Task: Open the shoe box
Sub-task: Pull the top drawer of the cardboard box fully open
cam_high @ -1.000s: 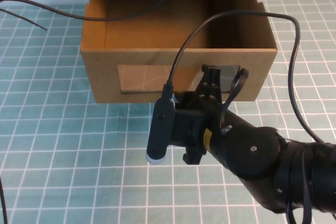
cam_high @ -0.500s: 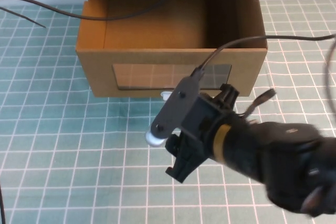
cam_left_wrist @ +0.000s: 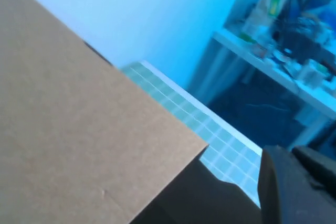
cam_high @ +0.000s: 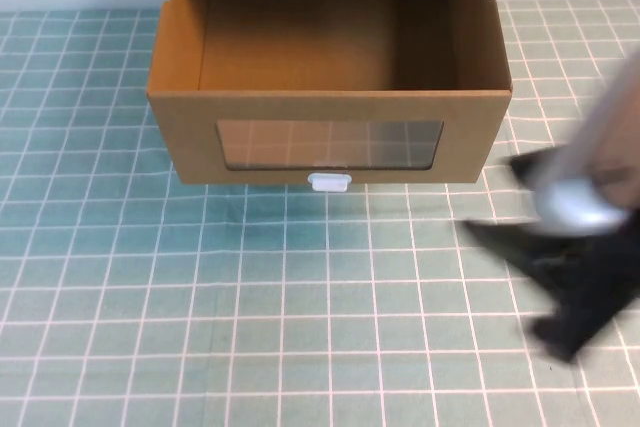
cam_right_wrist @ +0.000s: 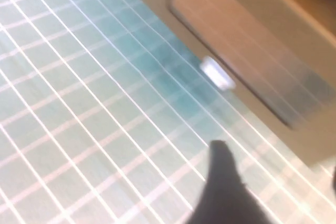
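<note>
The cardboard shoe box (cam_high: 186, 127) stands at the back of the table with its drawer pulled out toward me. The drawer front has a clear window (cam_high: 330, 144) and a small white handle (cam_high: 329, 181). My right gripper (cam_high: 506, 199) is blurred at the right, in front of the box's right corner, open and holding nothing. In its wrist view the right gripper (cam_right_wrist: 278, 182) sits apart from the white handle (cam_right_wrist: 216, 73). My left gripper (cam_left_wrist: 262, 192) shows only in its own view, close to the box's cardboard top (cam_left_wrist: 79, 129).
A teal checked cloth (cam_high: 200, 327) covers the table around the box. A white wall runs behind the box. The left wrist view shows a cluttered side bench (cam_left_wrist: 283, 61) beyond the table.
My right gripper let go of the white handle, opened, and swung away to the right. The arm and its cable no longer cover the box front.
</note>
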`<state>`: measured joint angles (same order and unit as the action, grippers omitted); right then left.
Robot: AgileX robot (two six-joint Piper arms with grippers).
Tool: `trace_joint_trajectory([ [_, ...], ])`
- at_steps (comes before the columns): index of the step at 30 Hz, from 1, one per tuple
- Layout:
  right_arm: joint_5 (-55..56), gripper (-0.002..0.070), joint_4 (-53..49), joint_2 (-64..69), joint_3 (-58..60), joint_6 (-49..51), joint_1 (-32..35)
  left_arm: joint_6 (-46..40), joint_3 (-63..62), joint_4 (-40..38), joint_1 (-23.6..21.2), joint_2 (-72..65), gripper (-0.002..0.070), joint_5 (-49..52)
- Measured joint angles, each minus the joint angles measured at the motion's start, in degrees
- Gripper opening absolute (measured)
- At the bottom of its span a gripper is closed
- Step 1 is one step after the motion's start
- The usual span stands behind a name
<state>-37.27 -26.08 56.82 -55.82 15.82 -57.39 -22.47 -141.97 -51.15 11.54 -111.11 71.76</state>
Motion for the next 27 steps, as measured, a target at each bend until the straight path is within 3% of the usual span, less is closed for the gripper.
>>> trace_joint_trajectory([
  [3,-9.1,0.0293,0.6,-6.2,-2.5,-1.1,0.0,2.5,-0.2,6.9,-0.1,6.3,-0.0004,0.4],
  [7,-17.4,0.0081,-0.2,-14.4,-6.5,-1.6,0.0,4.8,1.3,17.7,-0.1,15.7,-0.0004,0.8],
  [9,-19.8,0.0028,-1.2,-18.6,-7.1,-1.6,0.0,5.0,4.6,22.4,-0.2,21.4,-0.0004,0.8],
  [13,-24.4,-0.0005,-2.9,-25.0,-6.7,-1.7,0.0,4.7,16.5,29.4,-0.2,32.5,-0.0004,0.9],
  [22,-27.5,-0.0011,-3.5,-29.9,-1.2,-1.7,0.0,4.3,56.8,42.7,-0.2,60.2,-0.0004,-1.3],
  [27,-27.6,-0.0012,-2.5,-29.9,1.7,-1.7,0.0,7.8,72.4,55.5,-0.2,77.1,-0.0004,-4.8],
])
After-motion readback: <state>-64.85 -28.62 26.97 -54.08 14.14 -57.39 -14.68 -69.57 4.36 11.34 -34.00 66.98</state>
